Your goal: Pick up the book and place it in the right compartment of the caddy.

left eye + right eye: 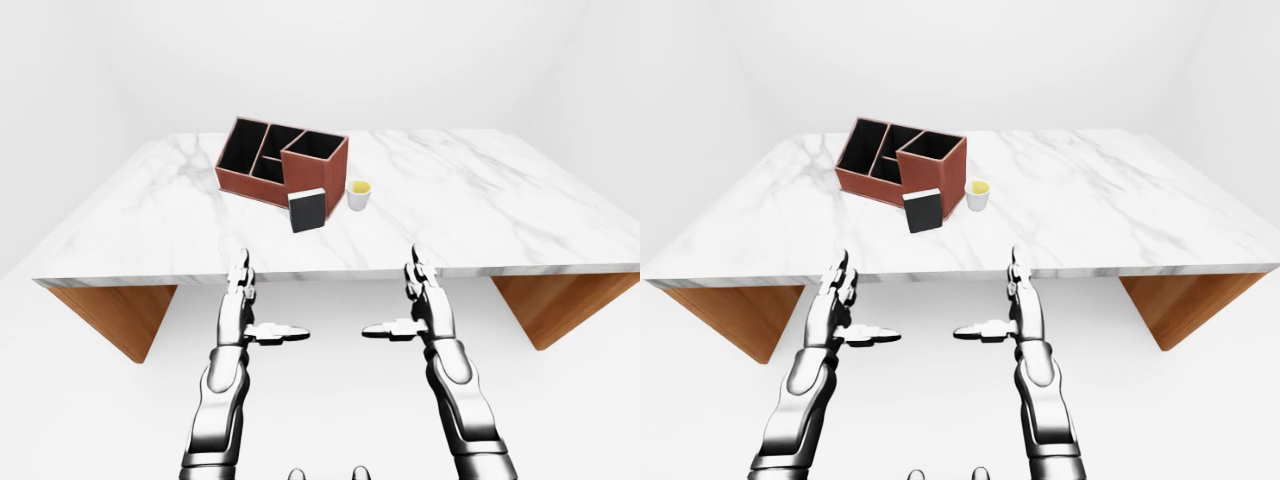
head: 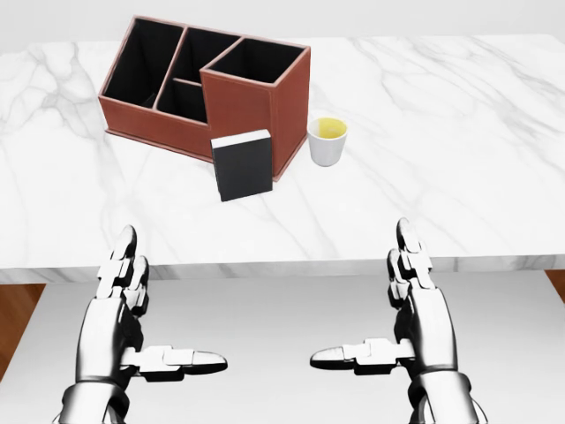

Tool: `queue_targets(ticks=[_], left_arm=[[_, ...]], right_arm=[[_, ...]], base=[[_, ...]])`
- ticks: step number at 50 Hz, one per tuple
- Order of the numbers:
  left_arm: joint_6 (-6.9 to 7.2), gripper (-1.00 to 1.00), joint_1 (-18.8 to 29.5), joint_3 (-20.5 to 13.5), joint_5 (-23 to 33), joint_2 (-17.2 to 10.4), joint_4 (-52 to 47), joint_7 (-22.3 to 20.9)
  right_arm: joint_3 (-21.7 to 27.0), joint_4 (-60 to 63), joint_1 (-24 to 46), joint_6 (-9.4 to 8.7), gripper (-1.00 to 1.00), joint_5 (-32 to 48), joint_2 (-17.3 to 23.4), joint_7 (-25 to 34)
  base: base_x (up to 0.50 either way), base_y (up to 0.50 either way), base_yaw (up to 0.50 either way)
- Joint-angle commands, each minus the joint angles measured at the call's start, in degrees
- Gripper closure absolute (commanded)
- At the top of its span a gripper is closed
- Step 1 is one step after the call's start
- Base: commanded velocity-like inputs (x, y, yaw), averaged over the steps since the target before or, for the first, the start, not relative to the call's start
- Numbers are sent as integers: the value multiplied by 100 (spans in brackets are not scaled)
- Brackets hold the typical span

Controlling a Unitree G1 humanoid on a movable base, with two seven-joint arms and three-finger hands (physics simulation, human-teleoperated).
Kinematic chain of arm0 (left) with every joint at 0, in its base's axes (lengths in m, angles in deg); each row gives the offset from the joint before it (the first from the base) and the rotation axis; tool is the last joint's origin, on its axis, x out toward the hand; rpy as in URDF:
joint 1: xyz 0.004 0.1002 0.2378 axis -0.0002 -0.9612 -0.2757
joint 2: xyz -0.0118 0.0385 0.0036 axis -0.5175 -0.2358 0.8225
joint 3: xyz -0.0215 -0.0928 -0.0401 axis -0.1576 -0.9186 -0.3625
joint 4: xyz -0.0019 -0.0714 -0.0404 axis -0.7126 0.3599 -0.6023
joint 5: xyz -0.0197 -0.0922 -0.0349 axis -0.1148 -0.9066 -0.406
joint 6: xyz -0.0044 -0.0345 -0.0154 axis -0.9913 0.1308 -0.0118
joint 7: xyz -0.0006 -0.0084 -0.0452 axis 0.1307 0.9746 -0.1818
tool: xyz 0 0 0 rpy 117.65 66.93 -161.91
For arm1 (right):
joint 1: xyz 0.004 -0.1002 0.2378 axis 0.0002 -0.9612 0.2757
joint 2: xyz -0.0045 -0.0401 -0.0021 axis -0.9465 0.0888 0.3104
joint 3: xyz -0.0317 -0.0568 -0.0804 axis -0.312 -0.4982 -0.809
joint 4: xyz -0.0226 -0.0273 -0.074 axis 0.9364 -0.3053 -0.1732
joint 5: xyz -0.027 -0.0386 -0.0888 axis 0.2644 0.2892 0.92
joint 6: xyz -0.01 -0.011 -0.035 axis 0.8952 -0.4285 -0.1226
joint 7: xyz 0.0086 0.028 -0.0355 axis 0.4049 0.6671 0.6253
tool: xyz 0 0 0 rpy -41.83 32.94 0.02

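Note:
A black book (image 2: 243,165) stands upright on the marble table (image 2: 424,194), just in front of the brown caddy (image 2: 252,102). The caddy has several black-lined compartments, and its tall right compartment (image 2: 253,61) is just above the book in the head view. My left hand (image 2: 141,327) and right hand (image 2: 397,318) hover below the table's near edge, both open with fingers straight and thumbs pointing inward. Neither hand touches anything.
A small white cup (image 2: 327,140) with yellow contents stands just right of the caddy and book. The table rests on wooden supports (image 1: 545,305) at both ends. White floor and walls surround it.

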Motion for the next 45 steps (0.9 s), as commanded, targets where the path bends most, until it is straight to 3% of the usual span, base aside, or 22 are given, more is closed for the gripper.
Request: queue_targets(ticks=[1,7,12,23,26,45], left_arm=[[170,-100,9,-131,-104,-46,-101,-122],[140,-100,-54,-78,7,-40,-167,-111],[269,-100,-28,-112,-49,-25,-232,-71],[298,-100,-135,-93,30,-36,-559,-101],[348,-100,-99,-129,12,-46,-603,-95],[388,-100,-126,-139,48,-61,-712,-137]], right_arm=[[153,-29,123,-26,-100,-59,81,139],[120,17,154,-31,-100,-18,71,158],[112,-81,180,109,-100,-42,64,212],[63,-214,155,328,-100,146,79,183],[54,-308,177,433,-100,197,66,165],[19,-305,247,462,-100,141,46,243]], base=[[0,0,0],[0,0,0],[0,0,0],[0,0,0],[0,48,0],[0,50,0]])
